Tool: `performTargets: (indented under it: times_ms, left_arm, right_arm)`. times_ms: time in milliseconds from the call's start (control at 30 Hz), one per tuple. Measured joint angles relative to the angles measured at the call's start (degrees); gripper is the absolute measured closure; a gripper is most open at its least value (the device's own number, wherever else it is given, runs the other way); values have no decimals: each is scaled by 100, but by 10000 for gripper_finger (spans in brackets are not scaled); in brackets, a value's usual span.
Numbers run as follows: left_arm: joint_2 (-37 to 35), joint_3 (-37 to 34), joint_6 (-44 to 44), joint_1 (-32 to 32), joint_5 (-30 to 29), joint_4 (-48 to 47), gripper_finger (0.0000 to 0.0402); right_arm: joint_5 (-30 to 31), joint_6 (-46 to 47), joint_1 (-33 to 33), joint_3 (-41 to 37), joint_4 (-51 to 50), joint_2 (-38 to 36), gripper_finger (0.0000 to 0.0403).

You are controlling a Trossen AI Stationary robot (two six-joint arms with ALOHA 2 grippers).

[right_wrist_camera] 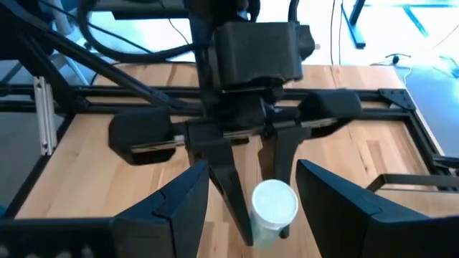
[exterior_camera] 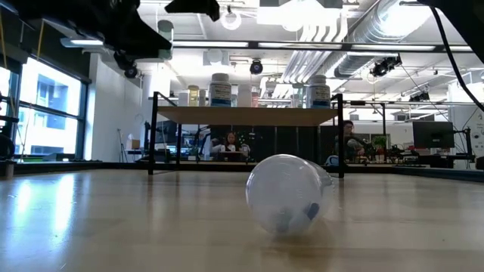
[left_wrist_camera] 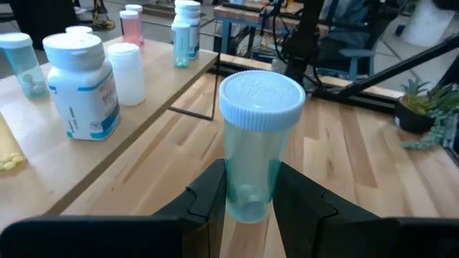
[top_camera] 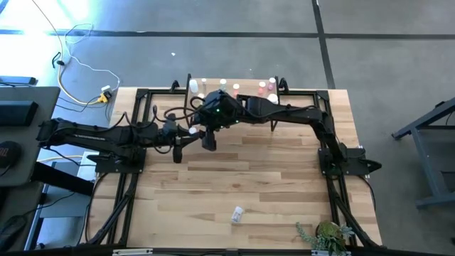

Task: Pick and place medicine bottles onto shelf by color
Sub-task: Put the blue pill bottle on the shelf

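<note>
Several medicine bottles (left_wrist_camera: 79, 86) already stand on the shelf (left_wrist_camera: 107, 154), so the job's partly done. Left gripper (left_wrist_camera: 251, 197) is clenched on a pale green bottle (left_wrist_camera: 254, 143) w/ white cap, held upright above the tabletop, shelf just ahead of it & to one side. Right gripper (right_wrist_camera: 251, 190) hovers w/ fingers spread, empty, directly facing the left one. Still to go: this bottle, plus a clear bottle (top_camera: 237, 212) lying on its side, well away from both grippers.

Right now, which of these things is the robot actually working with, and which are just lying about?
In use: the green bottle gripped in the left claw; the shelf.

Lying about: potted plant; yellow cable; the bottles on the shelf; the fallen bottle.
</note>
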Motion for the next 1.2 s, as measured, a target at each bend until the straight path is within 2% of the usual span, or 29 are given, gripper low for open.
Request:
performTargets:
  times_ms: [233, 333, 600, 1200]
  left_arm:
    - [208, 0, 32, -36, -55, 218, 314]
    - [213, 0, 145, -36, -64, 212, 314]
    - [213, 0, 162, -36, -62, 212, 314]
    - [213, 0, 379, -32, -63, 534, 314]
  right_arm:
    - [25, 253, -25, -443, 240, 0, 200]
    - [328, 353, -26, -602, 235, 0, 200]
    - [335, 503, -26, -619, 242, 0, 202]
    - [240, 1010, -28, -619, 206, 0, 260]
